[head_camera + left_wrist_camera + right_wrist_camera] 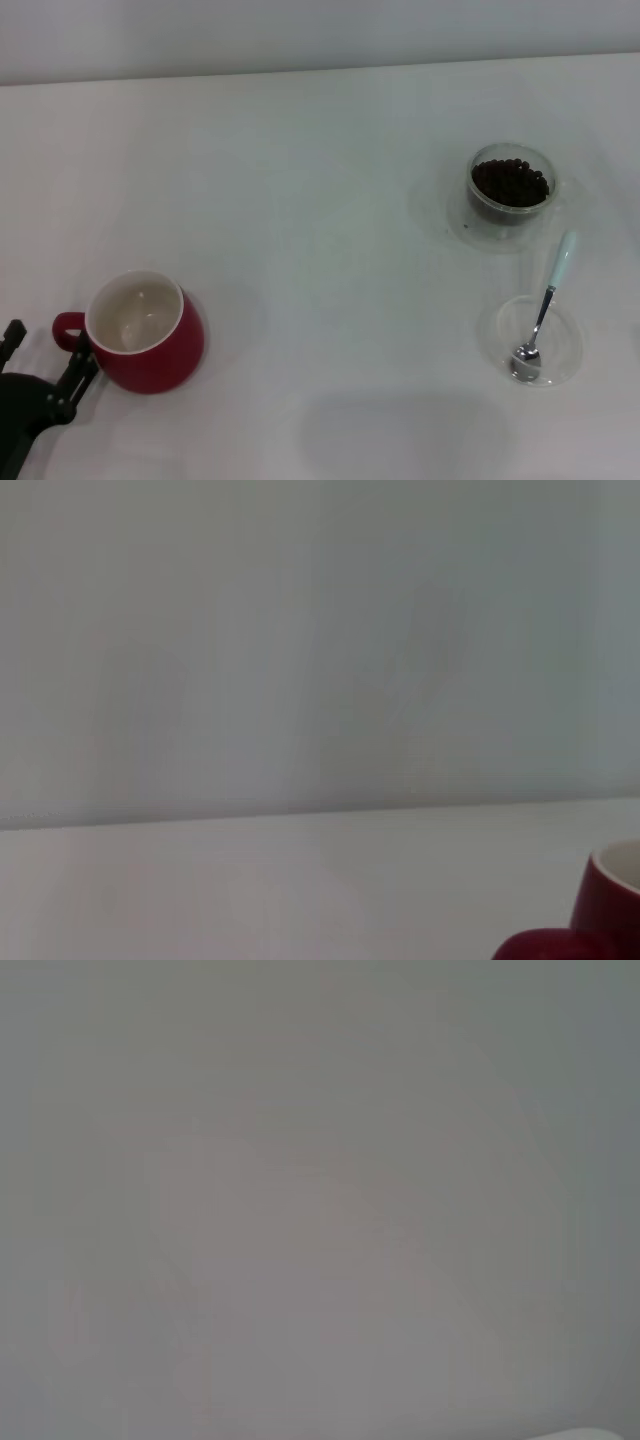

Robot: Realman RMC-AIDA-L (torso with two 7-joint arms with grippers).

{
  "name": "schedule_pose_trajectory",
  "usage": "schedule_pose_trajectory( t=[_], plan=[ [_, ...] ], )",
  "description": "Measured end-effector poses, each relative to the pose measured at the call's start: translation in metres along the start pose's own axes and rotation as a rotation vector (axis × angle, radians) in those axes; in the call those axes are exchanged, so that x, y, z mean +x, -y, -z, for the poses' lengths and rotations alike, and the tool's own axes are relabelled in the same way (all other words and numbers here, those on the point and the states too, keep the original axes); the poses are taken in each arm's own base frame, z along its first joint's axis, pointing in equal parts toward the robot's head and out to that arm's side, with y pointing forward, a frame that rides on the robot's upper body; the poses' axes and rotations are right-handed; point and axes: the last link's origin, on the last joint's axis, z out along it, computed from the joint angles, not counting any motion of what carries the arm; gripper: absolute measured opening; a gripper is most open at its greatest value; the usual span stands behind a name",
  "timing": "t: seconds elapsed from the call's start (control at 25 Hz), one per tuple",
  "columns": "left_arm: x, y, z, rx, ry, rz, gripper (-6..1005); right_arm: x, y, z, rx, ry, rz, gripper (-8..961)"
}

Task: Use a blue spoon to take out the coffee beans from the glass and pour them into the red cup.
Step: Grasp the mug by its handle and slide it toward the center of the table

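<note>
Straddling red cup (146, 333) handle: left tool (44, 358), fingers spread; right arm unseen.

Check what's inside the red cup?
Red cup: bare white inside where visible, no coffee beans; those are in the glass. The near inner wall is hidden by the rim.

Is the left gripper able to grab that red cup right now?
Probably yes: the left gripper sits right beside the red cup, its fingers around the handle, and nothing lies between them.
</note>
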Motion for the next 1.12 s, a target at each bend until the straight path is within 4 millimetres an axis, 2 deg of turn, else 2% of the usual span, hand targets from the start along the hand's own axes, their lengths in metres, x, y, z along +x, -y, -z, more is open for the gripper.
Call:
schedule_pose_trajectory(
  t=[0.2,0.72,0.76,1.12],
  plan=[
    [-0.0005,-0.0052,0.0004,-0.033,0.003,-0.008,834,-0.0001,0.0006,-0.0022,0.006,-0.004,0.002,736],
    [0.0009,-0.0041,-0.0023,-0.040,-0.001,-0.017,373,0.0010,-0.0005,-0.0038,0.003,-0.010,0.011,731],
    [0.0010,-0.0038,-0.0025,-0.039,-0.002,-0.017,212,0.0011,-0.0004,-0.0037,0.003,-0.010,0.010,730],
    [0.0035,-0.0037,-0.0072,-0.048,-0.010,-0.023,217,0.0011,-0.0002,-0.0034,0.005,-0.008,0.009,727]
  ],
)
